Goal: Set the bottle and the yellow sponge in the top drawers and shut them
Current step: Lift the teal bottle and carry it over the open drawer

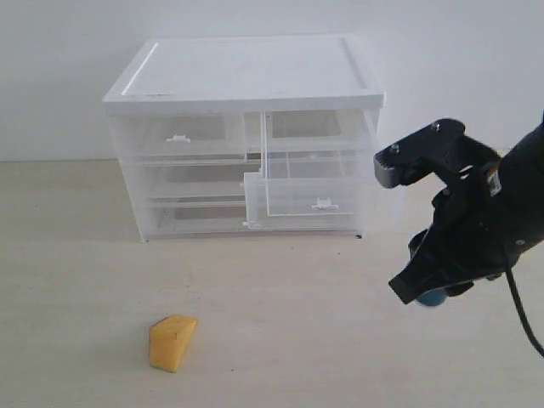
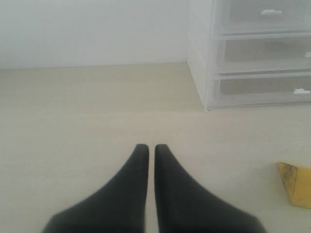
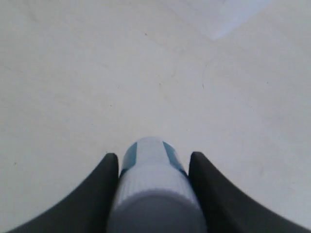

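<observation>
Right gripper (image 3: 154,155) grasps one bottle (image 3: 154,189); left gripper (image 2: 148,147) clenched empty near one yellow sponge (image 2: 295,183).

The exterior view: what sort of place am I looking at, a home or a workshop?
Probably a robot test bench in a lab, not a home: a bare pale table against a blank wall, one clear drawer cabinet, a yellow sponge, and a black right gripper straddling a bottle.

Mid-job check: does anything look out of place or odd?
Nothing stands out. The right top drawer is pulled out, as the job needs; the left top drawer is shut. The yellow sponge lies alone on the table; the bottle sits between the right gripper's fingers. No spill or damage shows.
</observation>
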Controlling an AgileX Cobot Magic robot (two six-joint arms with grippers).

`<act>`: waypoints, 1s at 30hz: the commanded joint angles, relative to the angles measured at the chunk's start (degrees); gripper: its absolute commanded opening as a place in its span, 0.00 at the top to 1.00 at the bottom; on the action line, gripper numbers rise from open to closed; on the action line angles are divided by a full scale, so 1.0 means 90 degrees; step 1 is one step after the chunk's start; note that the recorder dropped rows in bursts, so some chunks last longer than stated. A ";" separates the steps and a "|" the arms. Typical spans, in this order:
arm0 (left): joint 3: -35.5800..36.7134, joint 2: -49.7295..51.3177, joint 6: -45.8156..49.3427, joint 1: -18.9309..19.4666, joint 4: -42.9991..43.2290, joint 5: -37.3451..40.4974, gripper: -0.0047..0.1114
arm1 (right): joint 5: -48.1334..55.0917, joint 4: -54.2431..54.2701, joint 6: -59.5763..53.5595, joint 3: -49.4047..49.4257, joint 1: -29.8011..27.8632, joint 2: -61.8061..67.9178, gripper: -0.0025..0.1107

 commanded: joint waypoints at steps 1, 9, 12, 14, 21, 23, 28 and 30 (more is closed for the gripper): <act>0.0024 -0.0020 0.0024 0.0013 -0.0045 -0.0030 0.92 | 0.0605 0.0525 -0.0728 -0.0580 -0.0013 -0.0224 0.98; 0.0024 -0.0020 0.0024 0.0013 -0.0045 -0.0030 0.92 | 0.0068 0.0967 -0.1109 -0.1438 -0.0013 -0.0224 0.98; 0.0024 -0.0020 0.0024 0.0013 -0.0045 -0.0030 0.92 | -0.0565 0.1099 -0.1472 -0.1438 -0.0013 -0.0224 0.98; 0.0024 -0.0020 0.0024 0.0013 -0.0045 -0.0030 0.92 | -0.1013 0.1485 -0.2102 -0.1438 -0.0013 -0.0224 0.98; 0.0024 -0.0020 0.0024 0.0013 -0.0045 -0.0030 0.92 | -0.2399 0.2671 -0.4856 -0.1438 -0.0025 0.0036 0.98; 0.0024 -0.0020 0.0024 0.0013 -0.0045 -0.0030 0.92 | -0.2565 0.2994 -0.5564 -0.1438 -0.0025 0.0252 0.98; 0.0024 -0.0020 0.0024 0.0013 -0.0045 -0.0030 0.92 | -0.2566 0.4991 -0.7491 -0.1491 -0.0484 0.0755 0.98; 0.0024 -0.0020 0.0024 0.0013 -0.0045 -0.0030 0.92 | -0.2020 0.6129 -0.8463 -0.1581 -0.0798 0.0897 0.98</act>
